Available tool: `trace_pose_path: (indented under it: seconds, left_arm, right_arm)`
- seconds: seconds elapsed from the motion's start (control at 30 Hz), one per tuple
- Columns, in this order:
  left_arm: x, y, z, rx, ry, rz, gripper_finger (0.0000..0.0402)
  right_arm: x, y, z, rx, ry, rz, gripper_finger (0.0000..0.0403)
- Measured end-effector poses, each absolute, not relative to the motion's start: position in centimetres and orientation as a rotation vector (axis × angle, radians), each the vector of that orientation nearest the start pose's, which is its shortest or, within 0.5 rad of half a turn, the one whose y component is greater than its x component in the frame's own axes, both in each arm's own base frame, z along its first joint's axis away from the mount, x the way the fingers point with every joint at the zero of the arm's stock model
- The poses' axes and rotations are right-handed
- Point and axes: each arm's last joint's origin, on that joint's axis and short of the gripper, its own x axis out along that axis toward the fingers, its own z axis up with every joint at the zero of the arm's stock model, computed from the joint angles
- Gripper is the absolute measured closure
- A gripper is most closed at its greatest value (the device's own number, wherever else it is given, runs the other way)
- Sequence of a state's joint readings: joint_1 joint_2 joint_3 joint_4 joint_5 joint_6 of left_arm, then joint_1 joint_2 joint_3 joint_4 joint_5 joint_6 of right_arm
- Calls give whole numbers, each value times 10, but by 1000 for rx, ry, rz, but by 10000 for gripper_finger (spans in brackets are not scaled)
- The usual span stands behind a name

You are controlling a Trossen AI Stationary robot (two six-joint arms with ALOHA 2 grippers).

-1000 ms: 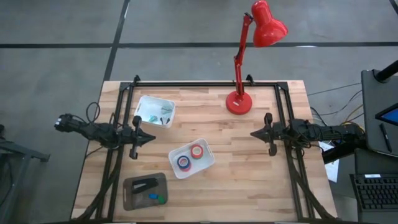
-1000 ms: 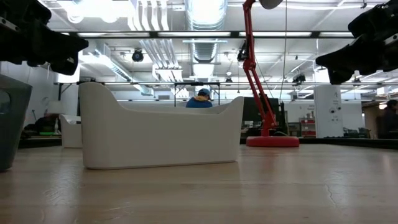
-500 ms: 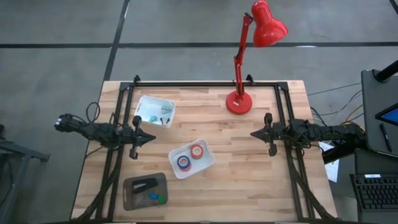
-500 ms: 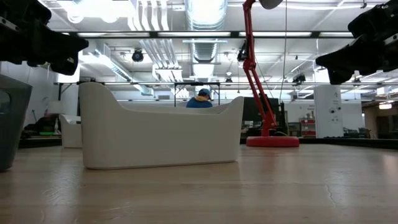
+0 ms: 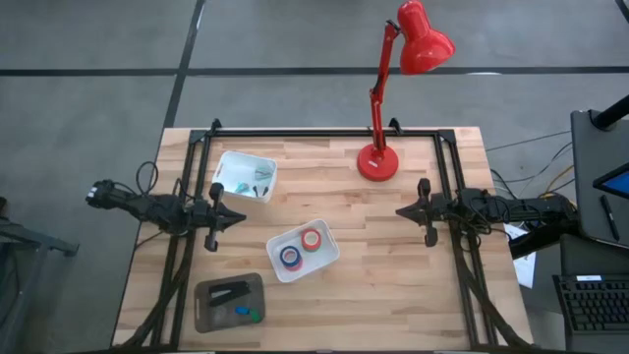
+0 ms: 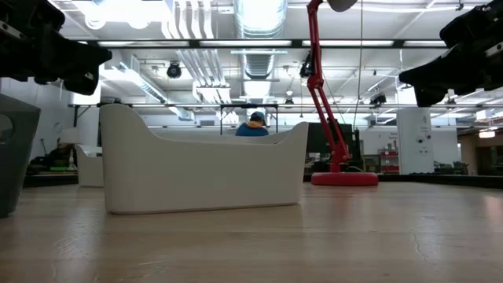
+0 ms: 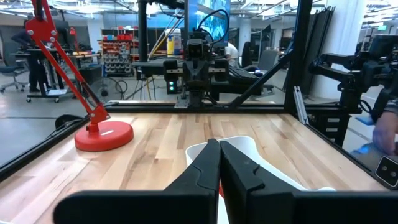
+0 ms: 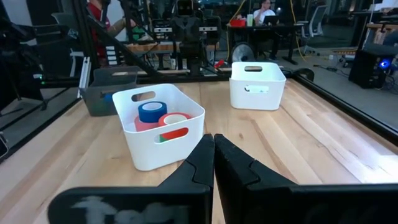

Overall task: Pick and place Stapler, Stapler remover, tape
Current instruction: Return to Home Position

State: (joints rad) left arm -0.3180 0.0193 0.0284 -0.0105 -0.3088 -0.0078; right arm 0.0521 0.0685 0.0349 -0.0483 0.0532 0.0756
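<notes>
Looks essentially done from where I stand. Stapler [image 5: 228, 292] lies in the dark bin [image 5: 200, 305] at the front-left of the table [image 5: 393, 285]. A blue piece and a green piece sit beside it in the same bin, too small to identify.

Tape: blue roll [image 8: 152, 111] and red roll [image 8: 174, 119] are in the middle white bin [image 8: 152, 155]. Rear white bin [image 5: 221, 169] holds small bits. Could be the staple removers, can't tell. I see no task item outside a bin.

Left gripper [image 5: 234, 218] hangs over the table's left side, fingers pressed together, nothing between them. Right gripper [image 5: 403, 210] mirrors it on the right side, also closed and empty. Both are well apart from the bins.

My read: sorting is complete and only parking at home is left. Both arms look about there.
</notes>
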Motion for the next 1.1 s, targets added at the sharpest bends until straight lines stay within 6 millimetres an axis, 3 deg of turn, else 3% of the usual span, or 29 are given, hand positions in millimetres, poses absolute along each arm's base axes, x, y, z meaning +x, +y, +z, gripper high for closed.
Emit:
trace_pose_path:
  seconds: [1.1]
  left_arm:
    - [94, -22, 171, -7, 2, -9, 388]
  right_arm:
    - [100, 4, 165, 71, 82, -4, 394]
